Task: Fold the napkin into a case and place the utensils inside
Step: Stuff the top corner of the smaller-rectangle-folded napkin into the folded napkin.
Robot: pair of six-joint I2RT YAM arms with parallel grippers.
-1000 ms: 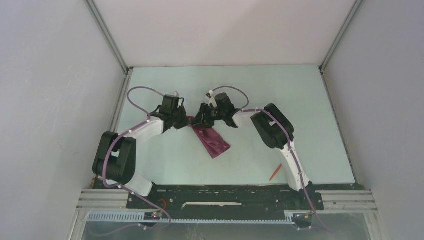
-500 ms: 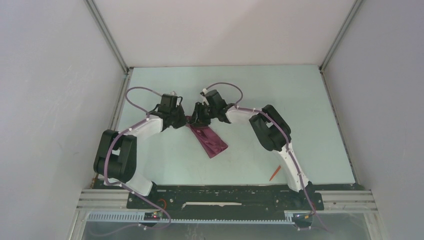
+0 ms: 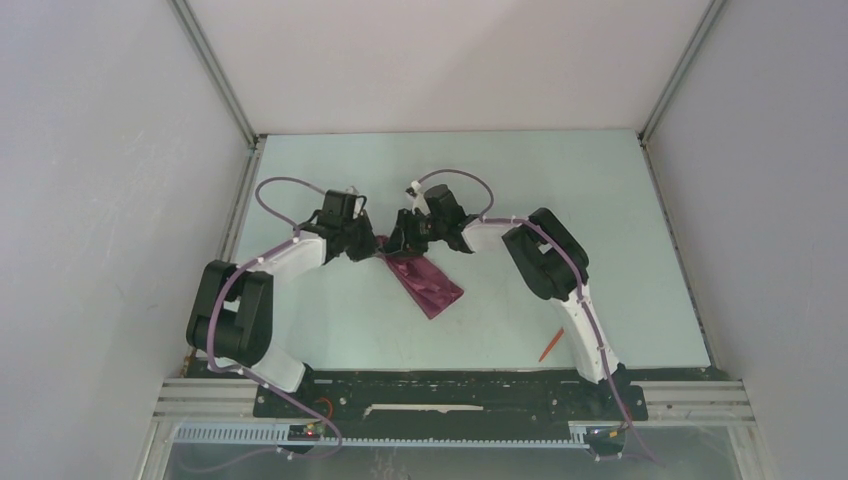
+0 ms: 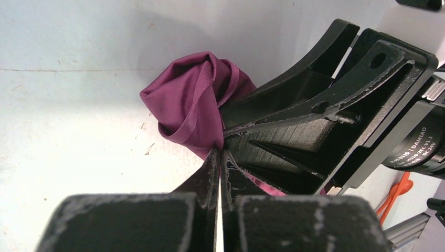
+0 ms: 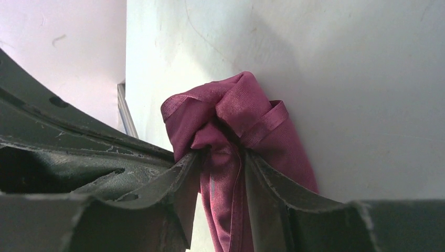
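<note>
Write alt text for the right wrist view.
The right gripper pinches a bunched plum-purple napkin between its two dark fingers, and the cloth bulges in a knot above the fingertips. Behind it is the pale table. Black hardware crosses the left side.

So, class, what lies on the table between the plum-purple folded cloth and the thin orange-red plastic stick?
Nothing: in the top view only bare pale green tabletop separates the plum-purple cloth from the orange-red stick.
</note>
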